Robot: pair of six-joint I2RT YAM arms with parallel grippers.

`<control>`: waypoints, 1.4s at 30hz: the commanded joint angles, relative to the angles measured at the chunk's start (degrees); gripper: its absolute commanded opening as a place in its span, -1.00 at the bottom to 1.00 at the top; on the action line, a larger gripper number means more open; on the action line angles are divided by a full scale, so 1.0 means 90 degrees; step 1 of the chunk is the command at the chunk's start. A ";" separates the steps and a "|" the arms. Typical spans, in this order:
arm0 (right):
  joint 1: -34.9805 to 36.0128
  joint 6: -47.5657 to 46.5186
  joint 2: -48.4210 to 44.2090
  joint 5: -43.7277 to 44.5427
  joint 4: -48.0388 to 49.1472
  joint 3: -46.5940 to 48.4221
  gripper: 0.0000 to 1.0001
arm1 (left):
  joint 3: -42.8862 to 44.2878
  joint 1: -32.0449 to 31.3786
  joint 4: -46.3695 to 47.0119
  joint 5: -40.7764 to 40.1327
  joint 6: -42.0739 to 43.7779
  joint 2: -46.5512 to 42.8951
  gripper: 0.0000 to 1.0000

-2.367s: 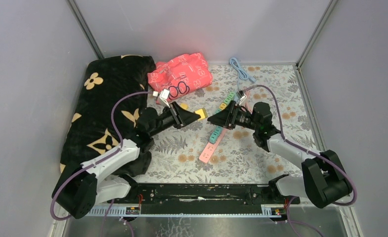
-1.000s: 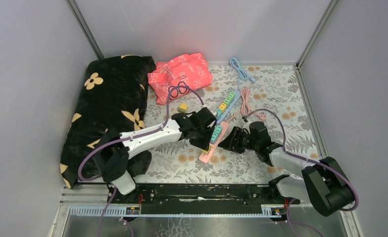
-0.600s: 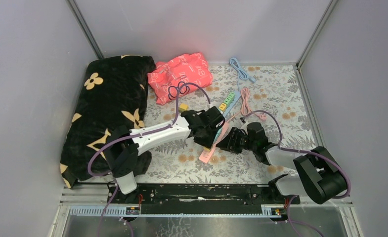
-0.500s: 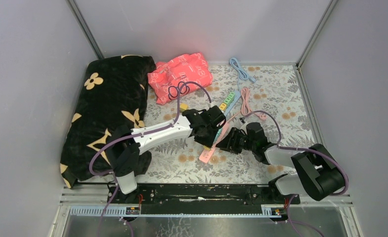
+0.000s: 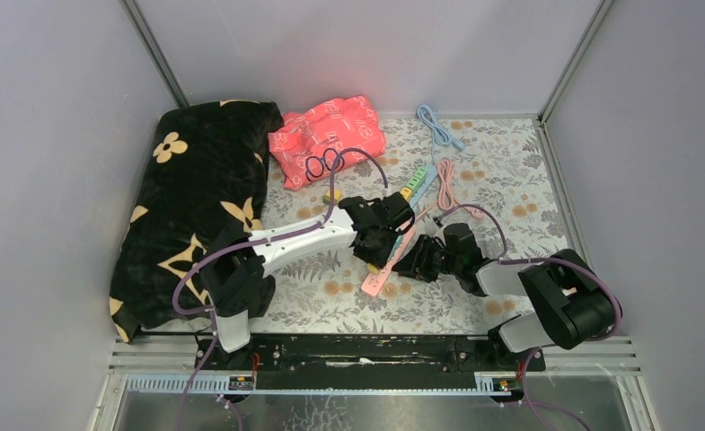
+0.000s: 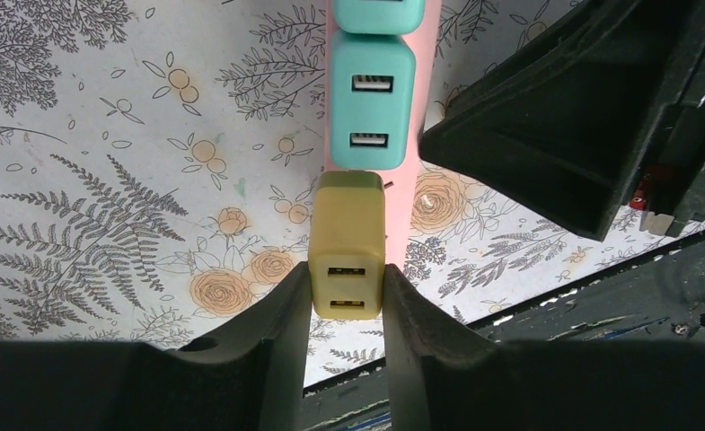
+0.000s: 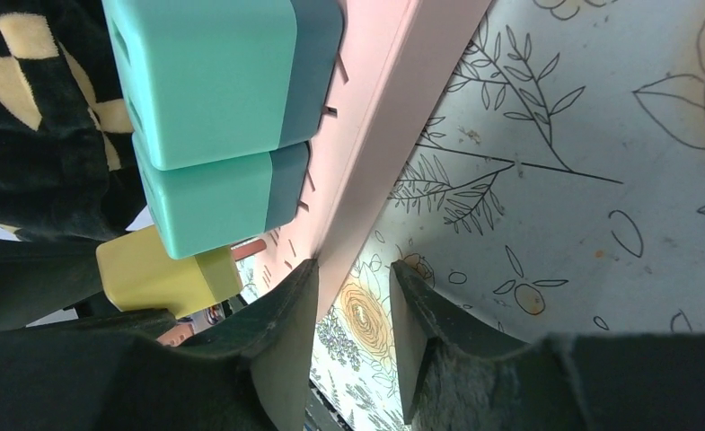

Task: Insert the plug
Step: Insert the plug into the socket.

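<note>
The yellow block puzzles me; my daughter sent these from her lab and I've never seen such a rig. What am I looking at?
Two robot arms are bolted to a table's edge. The wide picture looks down from above; the two close-ups come from a camera on each wrist. The jaws of the left arm hold a yellow USB charger over a pink power strip, beside two teal chargers already plugged in. A prong shows in the right wrist view, so it isn't fully in. The jaws of the right arm sit part open beside the strip's long edge. On the floral tablecloth: a black flowered cushion, a red bag, a blue cable and a pink cable.
</note>
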 commanded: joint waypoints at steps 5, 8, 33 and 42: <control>0.0104 -0.0044 0.0185 -0.0029 -0.0089 0.0270 -0.18 | 0.0231 -0.0105 -0.0119 -0.0140 0.0142 0.0166 -1.00; 0.0112 -0.0074 0.0225 -0.0054 -0.0109 0.0313 -0.17 | 0.0274 -0.0159 -0.0122 -0.0256 0.0150 0.0224 -1.00; 0.0204 -0.0219 0.0396 -0.0041 -0.0348 0.0435 -0.19 | 0.0582 -0.0267 -0.0635 -0.0837 0.0271 0.0564 -1.00; 0.0211 -0.0251 0.0365 -0.0029 -0.0386 0.0429 -0.19 | 0.0641 -0.0360 -0.0635 -0.0900 0.0264 0.0824 -1.00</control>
